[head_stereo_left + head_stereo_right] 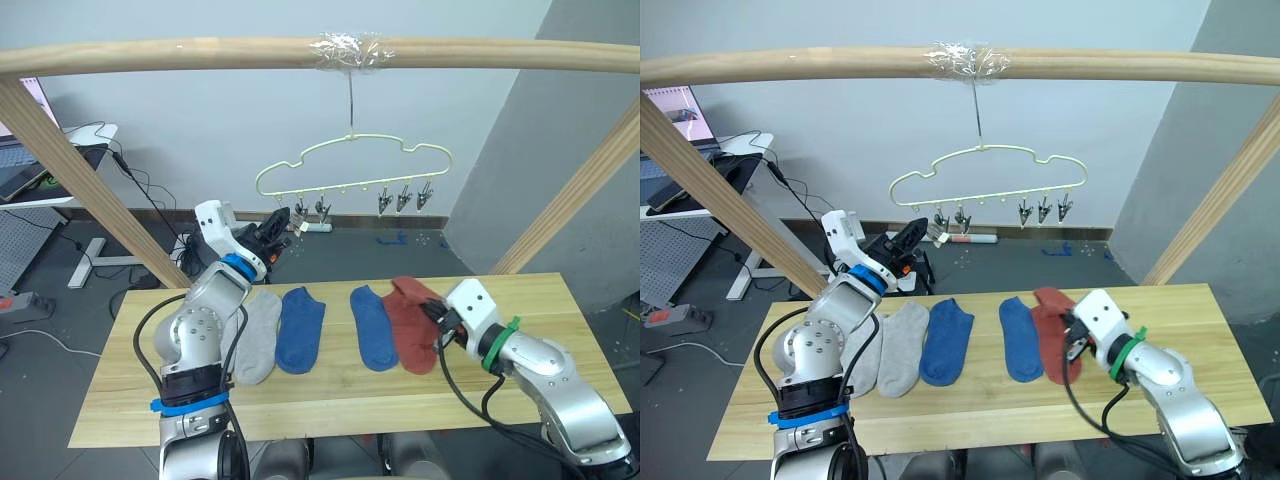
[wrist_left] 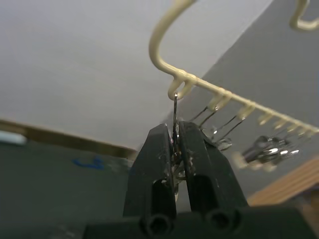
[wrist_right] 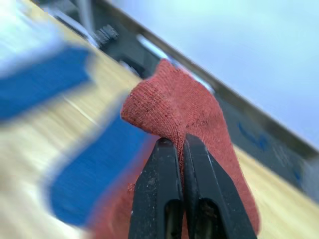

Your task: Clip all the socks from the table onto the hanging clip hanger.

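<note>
The pale yellow-green clip hanger [image 1: 352, 165] hangs by its hook from the wooden pole, with a row of metal clips along its lower bar. My left gripper [image 1: 282, 224] is raised at the row's left end, shut on the leftmost clip [image 2: 175, 143]. Several socks lie in a row on the table [image 1: 330, 410]: a light grey sock [image 1: 256, 340], a second grey one [image 1: 864, 356] partly under my left arm, two blue socks [image 1: 300, 328] [image 1: 372, 328] and one rust red sock [image 1: 410, 330]. My right gripper [image 1: 436, 316] is shut on a second red sock's edge [image 3: 172, 114], low over the table.
The round pole frame spans the scene: a top bar [image 1: 200, 52] and slanted posts on the left [image 1: 90, 190] and right [image 1: 580, 195]. A desk [image 1: 50, 170] with cables stands at the back left. A power strip [image 1: 318, 227] lies on the floor behind.
</note>
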Tool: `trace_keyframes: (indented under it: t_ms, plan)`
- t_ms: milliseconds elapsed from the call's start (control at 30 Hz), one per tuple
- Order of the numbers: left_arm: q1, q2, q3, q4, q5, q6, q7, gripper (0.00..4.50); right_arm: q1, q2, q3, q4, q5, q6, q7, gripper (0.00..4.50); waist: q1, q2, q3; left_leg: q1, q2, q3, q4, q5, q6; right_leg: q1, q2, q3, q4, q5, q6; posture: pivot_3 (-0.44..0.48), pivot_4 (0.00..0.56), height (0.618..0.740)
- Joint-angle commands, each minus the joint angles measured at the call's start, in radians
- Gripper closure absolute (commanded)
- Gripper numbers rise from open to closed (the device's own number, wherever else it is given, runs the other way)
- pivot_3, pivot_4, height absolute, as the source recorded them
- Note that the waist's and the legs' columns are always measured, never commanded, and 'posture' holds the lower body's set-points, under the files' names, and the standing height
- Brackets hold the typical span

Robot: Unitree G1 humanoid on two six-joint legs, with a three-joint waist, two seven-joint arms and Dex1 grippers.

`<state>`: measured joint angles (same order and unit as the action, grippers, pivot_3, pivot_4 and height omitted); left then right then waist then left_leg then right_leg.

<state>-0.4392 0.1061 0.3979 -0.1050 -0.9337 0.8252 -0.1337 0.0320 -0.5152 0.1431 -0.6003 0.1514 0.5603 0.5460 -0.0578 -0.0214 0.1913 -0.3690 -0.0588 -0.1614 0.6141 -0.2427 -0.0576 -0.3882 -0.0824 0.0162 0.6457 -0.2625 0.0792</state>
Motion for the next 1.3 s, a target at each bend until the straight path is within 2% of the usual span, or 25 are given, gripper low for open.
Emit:
trace_keyframes:
  t_ms: [33, 233, 333, 600, 900, 1100, 1300]
  plan:
    - [-0.013, 0.008, 0.040, -0.004, -0.130, 0.089, 0.050, 4.50, -0.095, 0.048, 0.066, -0.045, 0.005, 0.021, -0.011, 4.49, 0.000, -0.001, 0.000, 0.000, 0.000, 0.000, 0.000, 0.000, 0.000, 0.000, 0.000, 0.000, 0.000, 0.000, 0.000, -0.093, 0.182, 0.740]
    - [0.002, 0.016, 0.025, -0.045, -0.237, 0.158, 0.086, 4.50, -0.244, 0.149, 0.173, 0.085, -0.069, -0.034, -0.053, 4.49, 0.008, -0.002, 0.001, 0.000, 0.000, -0.001, 0.000, 0.001, -0.001, 0.000, 0.001, 0.000, -0.001, 0.001, -0.001, -0.082, 0.179, 0.740]
    - [0.011, 0.014, 0.022, -0.058, -0.274, 0.162, 0.107, 4.50, -0.277, 0.170, 0.186, 0.121, -0.081, -0.060, -0.056, 4.49, 0.016, -0.002, 0.001, -0.002, -0.001, -0.001, 0.000, 0.001, -0.003, -0.001, 0.000, 0.000, -0.001, 0.004, -0.005, -0.070, 0.180, 0.740]
    - [0.041, 0.036, -0.003, -0.079, -0.324, 0.157, 0.122, 4.50, -0.362, 0.213, 0.184, 0.213, -0.102, -0.125, -0.053, 4.49, 0.020, -0.002, 0.001, -0.002, -0.001, -0.001, 0.000, 0.002, -0.006, -0.002, 0.001, 0.000, -0.001, 0.004, -0.006, -0.058, 0.179, 0.740]
    - [0.037, 0.053, 0.004, -0.057, -0.352, 0.127, 0.138, 4.50, -0.338, 0.178, 0.171, 0.153, -0.093, -0.128, -0.031, 4.49, 0.025, -0.002, 0.001, -0.002, -0.001, -0.001, 0.000, 0.001, -0.006, -0.002, 0.000, 0.000, -0.002, 0.004, -0.006, -0.057, 0.182, 0.740]
    - [0.036, 0.060, 0.001, -0.039, -0.392, 0.136, 0.151, 4.50, -0.302, 0.143, 0.167, 0.115, -0.111, -0.198, -0.030, 4.49, 0.024, -0.002, 0.001, -0.002, 0.000, -0.001, 0.000, 0.001, -0.005, -0.002, 0.000, 0.000, -0.002, 0.004, -0.006, -0.063, 0.183, 0.740]
    - [0.035, 0.068, -0.007, -0.019, -0.420, 0.141, 0.162, 4.50, -0.316, 0.167, 0.165, 0.138, -0.122, -0.240, -0.051, 4.49, 0.024, -0.002, 0.001, -0.002, 0.000, -0.001, 0.000, 0.000, -0.003, -0.002, 0.001, 0.000, -0.001, 0.003, -0.005, -0.071, 0.179, 0.740]
